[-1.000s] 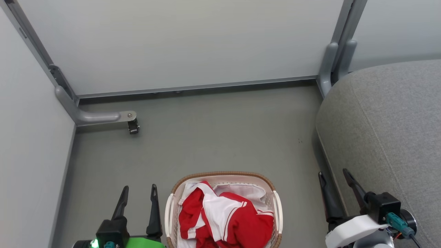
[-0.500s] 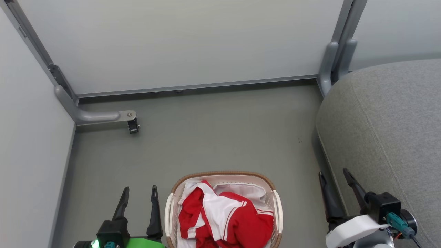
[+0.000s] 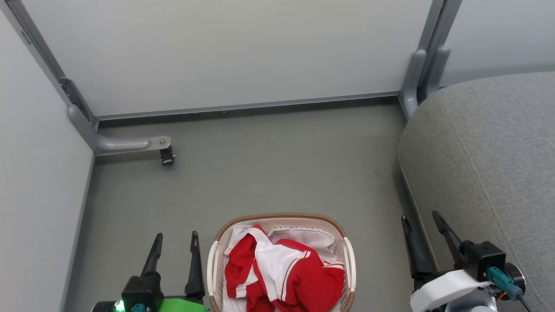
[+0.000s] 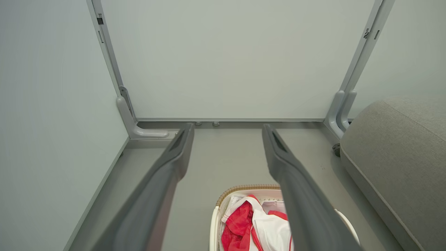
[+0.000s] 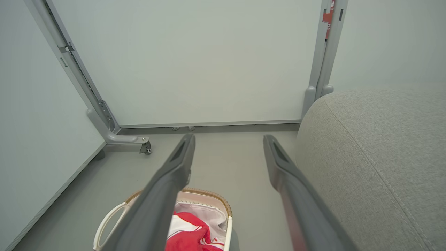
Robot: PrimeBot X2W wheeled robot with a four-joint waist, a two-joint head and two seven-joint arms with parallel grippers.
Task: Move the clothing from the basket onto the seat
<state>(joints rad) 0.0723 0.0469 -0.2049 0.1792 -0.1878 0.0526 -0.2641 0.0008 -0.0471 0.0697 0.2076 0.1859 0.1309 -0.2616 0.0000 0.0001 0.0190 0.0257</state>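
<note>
The basket (image 3: pixel 282 217) stands on the floor at the bottom centre of the head view, cream with a brown rim. The red and white clothing (image 3: pixel 282 277) lies crumpled inside it, over a white liner cloth (image 3: pixel 310 237). The grey seat (image 3: pixel 490 164) bulks at the right. My left gripper (image 3: pixel 175 236) is open, just left of the basket. My right gripper (image 3: pixel 420 217) is open between the basket and the seat, empty. In the left wrist view I see the basket (image 4: pixel 244 188), the clothing (image 4: pixel 244 226) and the seat (image 4: pixel 397 153); in the right wrist view, the basket (image 5: pixel 209 192), the clothing (image 5: pixel 190 232) and the seat (image 5: pixel 376 153).
Pale partition panels enclose the floor on the far side and left. A grey partition foot with a castor (image 3: pixel 167 156) juts out at the far left, and a grey post (image 3: pixel 418 73) stands at the far corner next to the seat. Grey floor (image 3: pixel 269 169) lies beyond the basket.
The head view has shifted slightly, so the whole scene sits a little higher in the picture. Grippers, basket and clothing keep their places relative to each other.
</note>
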